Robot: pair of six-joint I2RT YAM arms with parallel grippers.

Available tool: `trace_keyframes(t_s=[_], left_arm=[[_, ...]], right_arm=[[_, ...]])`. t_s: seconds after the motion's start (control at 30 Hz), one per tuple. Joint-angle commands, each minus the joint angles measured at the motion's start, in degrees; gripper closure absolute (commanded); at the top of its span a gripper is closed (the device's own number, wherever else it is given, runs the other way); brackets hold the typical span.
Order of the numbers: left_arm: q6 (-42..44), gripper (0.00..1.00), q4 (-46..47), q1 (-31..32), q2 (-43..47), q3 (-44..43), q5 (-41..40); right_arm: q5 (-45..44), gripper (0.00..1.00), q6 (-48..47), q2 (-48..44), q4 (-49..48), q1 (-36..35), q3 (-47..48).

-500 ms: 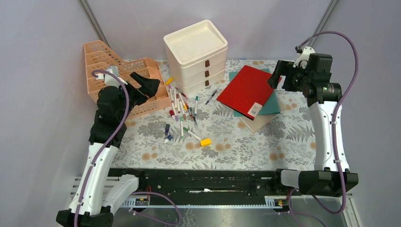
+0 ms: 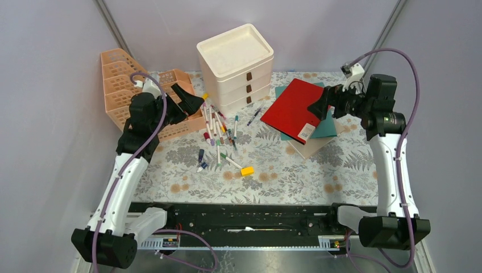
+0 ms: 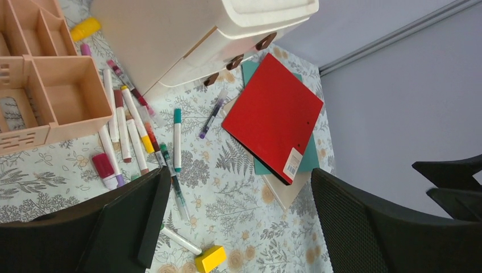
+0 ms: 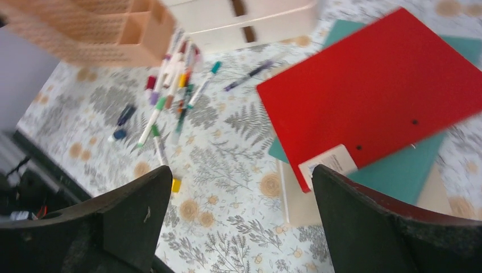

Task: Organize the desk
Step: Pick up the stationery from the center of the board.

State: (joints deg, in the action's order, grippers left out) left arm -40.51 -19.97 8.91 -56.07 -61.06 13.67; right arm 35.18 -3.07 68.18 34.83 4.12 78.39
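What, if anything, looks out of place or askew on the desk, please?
Coloured marker pens lie scattered loose on the leaf-printed cloth desk beside the peach plastic organiser basket. The flat red folder sits skewed on a teal folder, their edges not aligned.

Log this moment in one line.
left end effector open, empty, by markers | right end effector open, empty, over red folder | desk untidy, markers loose

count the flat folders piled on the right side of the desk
3: red folder on top, teal folder under it, beige folder lowest; more may be hidden beneath.
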Motion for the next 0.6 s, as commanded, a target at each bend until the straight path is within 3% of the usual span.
trace_keyframes(t_s=[0.0,0.17,0.37,0.57], left_arm=[[-0.01,0.01,2.92,0.01,-2.26,-2.81,3.22],[-4.17,0.01,6.75,0.05,-8.01,-3.65,5.77],[-13.87,0.01,13.27,0.18,-15.13,-5.27,4.32],[-16.14,0.01,4.36,2.18,-27.19,-18.26,-4.74]], right_arm=[[18.66,0.0,-11.65,-3.67,-5.37,-0.16,-2.98],[21.54,0.0,-11.27,0.28,-4.52,-0.16,-2.51],[19.4,0.0,-11.6,9.25,1.37,-0.61,5.03],[16.2,0.0,-11.21,15.73,2.79,-1.2,10.83]])
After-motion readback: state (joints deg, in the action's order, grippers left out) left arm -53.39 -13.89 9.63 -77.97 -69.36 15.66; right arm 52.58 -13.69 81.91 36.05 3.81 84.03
